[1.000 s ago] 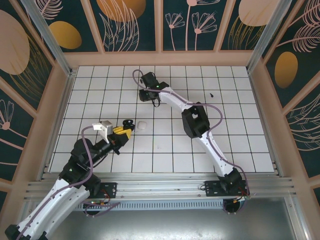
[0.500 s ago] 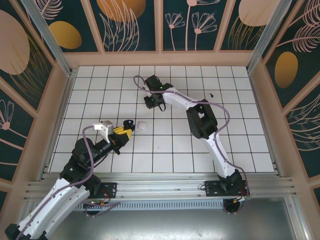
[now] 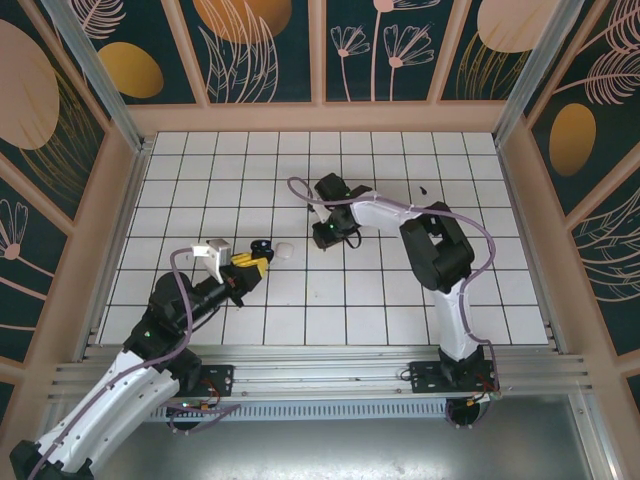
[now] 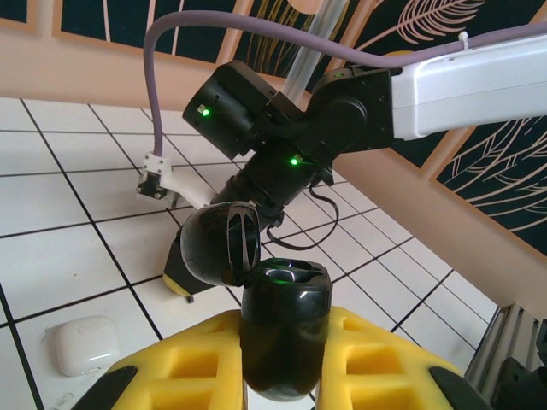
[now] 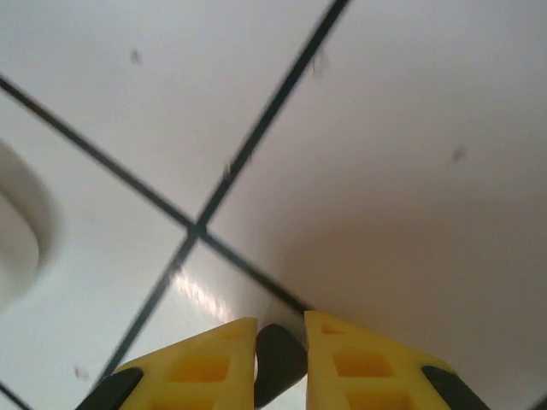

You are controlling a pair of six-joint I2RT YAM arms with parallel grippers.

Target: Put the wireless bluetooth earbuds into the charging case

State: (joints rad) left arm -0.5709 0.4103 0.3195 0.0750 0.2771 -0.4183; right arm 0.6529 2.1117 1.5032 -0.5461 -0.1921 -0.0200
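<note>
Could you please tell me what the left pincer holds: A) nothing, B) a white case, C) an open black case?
C: the left pincer is shut on a black case with its lid tipped open, while the white case lies on the table.

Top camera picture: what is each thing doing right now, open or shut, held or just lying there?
Black charging case: lid open, clamped in the left tool.
Right tool: partly open and opening around a small dark piece, probably an earbud.
White pod: lying on the table, not held.
Loose black earbud: lying on the far tiles, untouched.
</note>
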